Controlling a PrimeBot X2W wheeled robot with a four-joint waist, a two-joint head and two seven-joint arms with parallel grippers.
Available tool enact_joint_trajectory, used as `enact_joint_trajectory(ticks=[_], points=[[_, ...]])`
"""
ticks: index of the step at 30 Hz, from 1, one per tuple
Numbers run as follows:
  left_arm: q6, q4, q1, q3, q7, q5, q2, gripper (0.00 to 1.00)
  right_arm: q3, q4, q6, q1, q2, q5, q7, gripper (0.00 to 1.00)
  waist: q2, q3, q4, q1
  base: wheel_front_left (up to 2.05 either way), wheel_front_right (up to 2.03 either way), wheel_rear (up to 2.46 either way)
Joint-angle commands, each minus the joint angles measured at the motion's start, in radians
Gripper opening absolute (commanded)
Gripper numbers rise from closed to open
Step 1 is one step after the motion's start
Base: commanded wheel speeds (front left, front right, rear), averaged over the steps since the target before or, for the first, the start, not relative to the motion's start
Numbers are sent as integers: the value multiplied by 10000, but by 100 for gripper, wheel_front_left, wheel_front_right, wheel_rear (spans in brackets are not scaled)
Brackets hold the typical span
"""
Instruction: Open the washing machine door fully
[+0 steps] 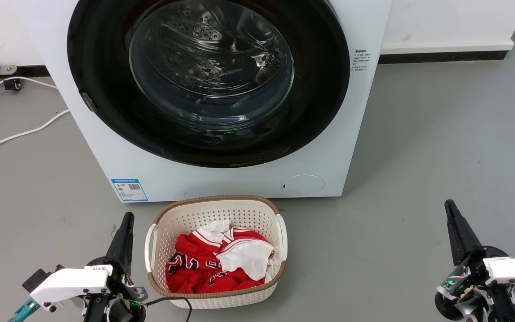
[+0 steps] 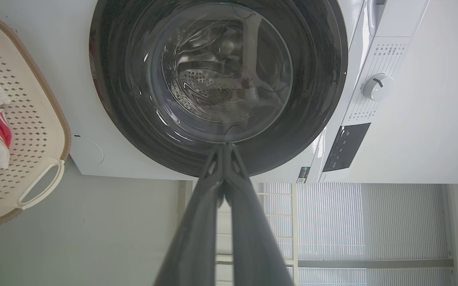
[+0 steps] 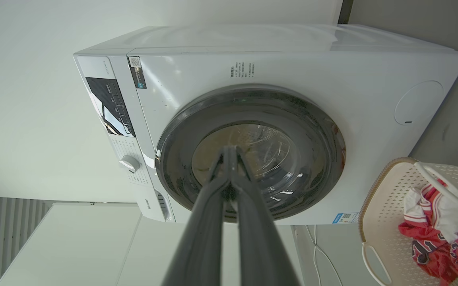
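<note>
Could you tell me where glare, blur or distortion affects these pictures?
Head view: sharp, but white glints streak the washing machine door. Left wrist view: the left gripper looks soft near the lens. Right wrist view: wide-angle bowing curves the washing machine; the right gripper is soft.

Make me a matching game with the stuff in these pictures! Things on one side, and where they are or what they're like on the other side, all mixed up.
Things:
1. washing machine door
2. basket
3. left gripper
4. white cable

Descriptions:
A. lies on the floor, left of the washing machine
B. holds red and white clothes
C. shut, with a black rim around clear glass
D. two dark fingers pressed together

Pairs: 1-C, 2-B, 3-D, 4-A.
</note>
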Motion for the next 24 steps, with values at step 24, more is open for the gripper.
enact_joint_trajectory(ticks=[24], points=[[-31, 10, -91, 39, 39, 28, -19, 0, -19, 16, -3, -123, 34, -73, 21, 0, 0, 0, 0, 0, 0, 0, 0]])
